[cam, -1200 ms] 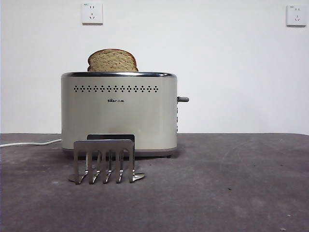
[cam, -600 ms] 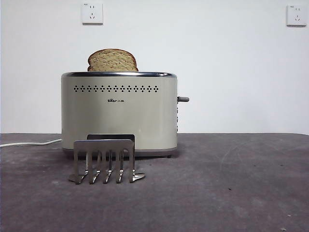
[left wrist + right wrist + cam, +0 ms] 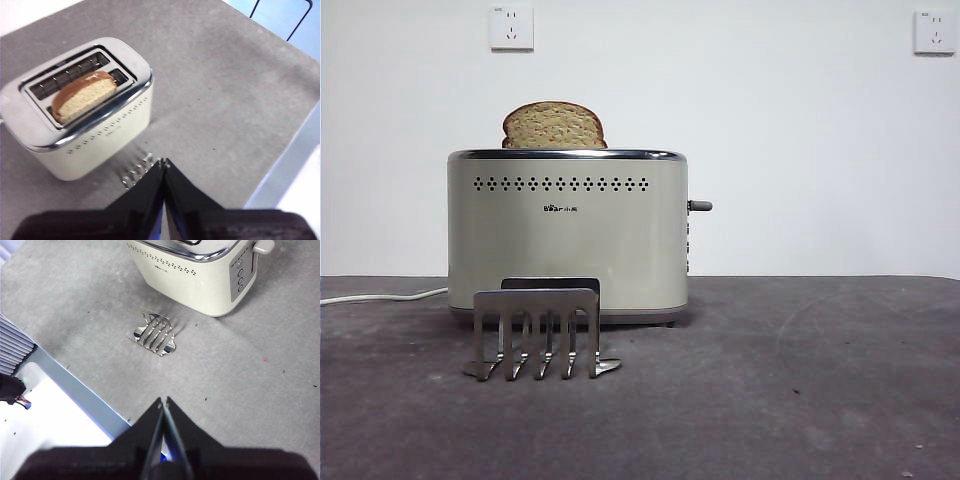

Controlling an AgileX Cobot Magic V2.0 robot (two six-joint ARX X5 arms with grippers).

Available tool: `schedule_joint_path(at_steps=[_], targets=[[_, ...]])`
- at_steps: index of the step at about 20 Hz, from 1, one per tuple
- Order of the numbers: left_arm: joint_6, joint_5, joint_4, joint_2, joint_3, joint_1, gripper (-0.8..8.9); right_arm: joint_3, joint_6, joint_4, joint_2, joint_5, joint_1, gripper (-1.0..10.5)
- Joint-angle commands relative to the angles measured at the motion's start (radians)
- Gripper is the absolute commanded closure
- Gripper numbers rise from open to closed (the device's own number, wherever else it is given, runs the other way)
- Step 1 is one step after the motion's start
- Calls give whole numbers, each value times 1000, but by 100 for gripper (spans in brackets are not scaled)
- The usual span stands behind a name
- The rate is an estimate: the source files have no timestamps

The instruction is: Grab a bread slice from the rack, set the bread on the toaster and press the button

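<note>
Left gripper (image 3: 163,165) is seen with both black jaws pressed together, nothing held, hung high over the table w/ the small brushed-metal pronged rack (image 3: 137,171) just past its tips. Right gripper (image 3: 163,402) is likewise pinched closed & empty, kept well apart from the toaster, so both arms look parked.

Moving outward: the rack (image 3: 537,333) is left bare in front of the boxy cream-white toaster w/ chrome rim (image 3: 566,232). The tan seeded slice of bread (image 3: 554,125) is sat in a slot, top still poking up above the rim; from the left wrist view it's shown in the slot nearer the rack (image 3: 84,96).

Vs 1 s ago basically nothing's been moved. Grey side lever (image 3: 699,206) is seen up, so pick & place are prob done and only the press is left, imo.
</note>
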Motion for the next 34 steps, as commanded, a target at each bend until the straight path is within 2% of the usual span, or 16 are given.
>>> schedule_joint_path(at_steps=[1,3,7,11,14,19,22,25,29,34], targets=[[63,-19,62,-38,1,28,818,-8,-11,5,-2,0,2,946],[107,-14,177,-84,-2,72,818,-8,-11,5,-2,0,2,946],[97,-14,443,-250,-138,198,817,-8,-11,5,-2,0,2,946],[97,-18,746,-493,-497,307,817,-8,-11,5,-2,0,2,946],[93,-18,900,-661,-775,362,817,-8,-11,5,-2,0,2,946],[-2,-23,1153,-884,-1220,407,818,-8,-11,5,-2,0,2,946],[-10,-36,1243,-963,-1416,406,817,-8,-11,5,-2,0,2,946],[-55,-108,1250,-1023,-1547,406,817,-8,-11,5,-2,0,2,946],[-58,-148,1250,-1090,-1667,405,817,-8,-11,5,-2,0,2,946],[-58,-149,1247,-1176,-1759,405,818,-8,-11,5,-2,0,2,946]])
